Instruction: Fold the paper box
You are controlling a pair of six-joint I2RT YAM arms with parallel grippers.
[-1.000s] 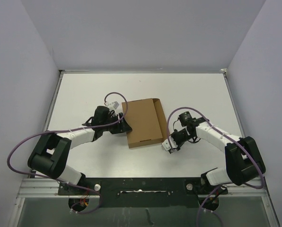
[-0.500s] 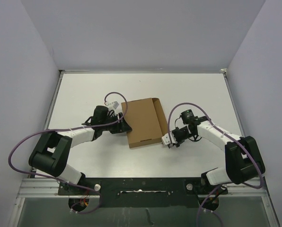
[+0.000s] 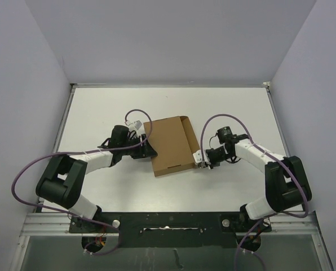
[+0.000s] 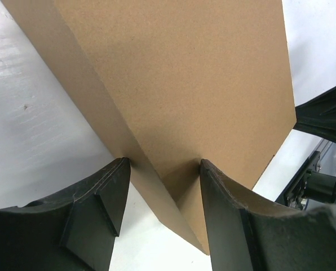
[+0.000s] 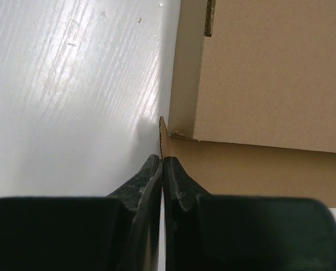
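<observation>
Currently, item one: paper box [image 3: 171, 145], count one, lying flat mid-table between the arms. Item two: grippers, count two. The right gripper [image 5: 163, 165] has its fingers together, pinching the thin edge of a side flap [image 5: 241, 166] at the box's near right corner. The left gripper [image 4: 164, 186] has its fingers apart, straddling the box's left edge; whether they press on it cannot be told. Item three: table [image 3: 230, 113], count one, white. Hazards, as judged: the pinch takes only a sliver of card, so the flap may slip free or crease off its score line; with the left side loosely braced, the box may slide or swivel when the flap is lifted.
</observation>
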